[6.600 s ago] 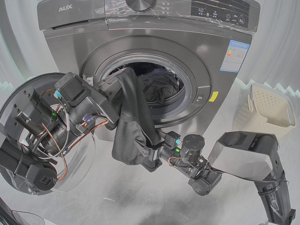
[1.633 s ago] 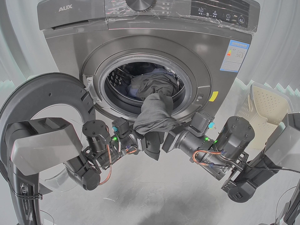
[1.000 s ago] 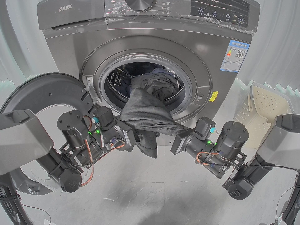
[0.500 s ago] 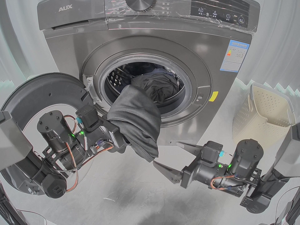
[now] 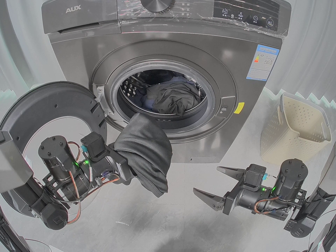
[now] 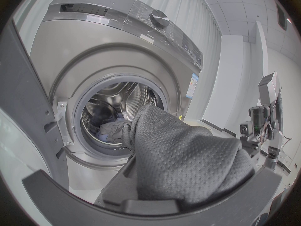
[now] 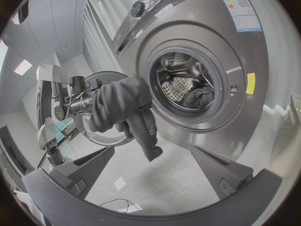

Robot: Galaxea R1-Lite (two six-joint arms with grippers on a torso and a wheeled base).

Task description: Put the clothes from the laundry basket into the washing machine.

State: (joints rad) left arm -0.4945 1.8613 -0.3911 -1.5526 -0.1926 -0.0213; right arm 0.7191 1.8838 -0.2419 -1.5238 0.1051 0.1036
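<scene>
A dark grey garment is bunched over my left gripper, which is shut on it below and in front of the drum opening; the cloth hides the fingers. One end of the garment hangs toward the floor. In the left wrist view the garment covers the gripper, with the drum beyond. More dark clothes lie inside the drum. My right gripper is open and holds nothing, low over the floor to the right of the garment. Its fingers are spread wide, facing the garment.
The washing machine door stands swung open at the left, behind my left arm. A cream laundry basket stands upright on the floor to the right of the machine. Bare grey floor lies in front.
My right gripper let go of the garment, opened and drew back low to the right. My left gripper sank down and away from the drum with the garment, whose end slid out of the opening.
</scene>
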